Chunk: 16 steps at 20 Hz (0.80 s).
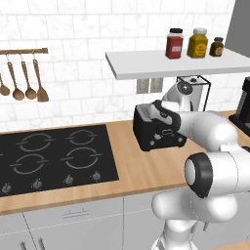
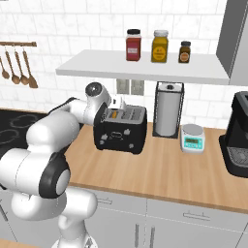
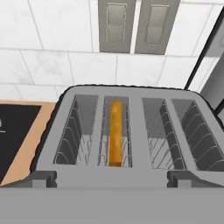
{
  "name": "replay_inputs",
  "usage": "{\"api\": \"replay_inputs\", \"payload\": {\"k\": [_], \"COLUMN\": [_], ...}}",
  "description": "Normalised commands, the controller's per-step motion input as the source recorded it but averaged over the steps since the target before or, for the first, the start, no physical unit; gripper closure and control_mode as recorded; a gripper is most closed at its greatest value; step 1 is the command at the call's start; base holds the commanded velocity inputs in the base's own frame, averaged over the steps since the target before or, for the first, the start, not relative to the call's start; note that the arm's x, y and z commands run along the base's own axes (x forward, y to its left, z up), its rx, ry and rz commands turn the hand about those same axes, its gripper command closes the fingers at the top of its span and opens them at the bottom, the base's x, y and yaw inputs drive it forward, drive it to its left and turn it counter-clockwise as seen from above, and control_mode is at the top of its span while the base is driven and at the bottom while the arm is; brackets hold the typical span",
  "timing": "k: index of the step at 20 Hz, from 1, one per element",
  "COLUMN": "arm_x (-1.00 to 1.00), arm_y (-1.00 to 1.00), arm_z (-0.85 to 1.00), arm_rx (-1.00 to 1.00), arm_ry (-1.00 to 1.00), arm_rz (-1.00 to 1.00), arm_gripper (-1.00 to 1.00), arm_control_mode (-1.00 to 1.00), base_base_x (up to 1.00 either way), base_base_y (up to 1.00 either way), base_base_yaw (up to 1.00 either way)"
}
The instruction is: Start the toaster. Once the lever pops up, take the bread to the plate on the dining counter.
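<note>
Four slots in toaster [image 3: 127, 131] | bread [image 3: 116, 131] upright in second slot | pincer [image 3: 112, 180] spread wide, above toaster, empty

White glossy arm [image 1: 215, 161], rounded segments, black joint rings, dark finger tips [image 3: 37, 179].

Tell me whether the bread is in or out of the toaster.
In. The bread stands on edge inside one slot of the toaster, second from the left in the hand view.
</note>
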Motion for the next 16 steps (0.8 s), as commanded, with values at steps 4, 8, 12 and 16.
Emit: {"api": "replay_inputs", "payload": {"k": [4,8,12,16], "arm_x": [-0.1,0.0,0.0,0.0], "arm_y": [0.0,0.0,0.0,0.0], "arm_z": [0.0,0.0,0.0,0.0], "arm_rx": [0.04,0.0,0.0,0.0], "arm_ry": [-0.01,0.0,0.0,0.0], "arm_rz": [0.0,0.0,0.0,0.0], "arm_gripper": [-1.0,-1.0,-1.0,-1.0], "arm_control_mode": [-1.0,-1.0,-1.0,-1.0], "base_base_x": [0.0,0.0,0.0,0.0], "base_base_y": [0.0,0.0,0.0,0.0], "base_base_yaw": [0.0,0.0,0.0,0.0]}}
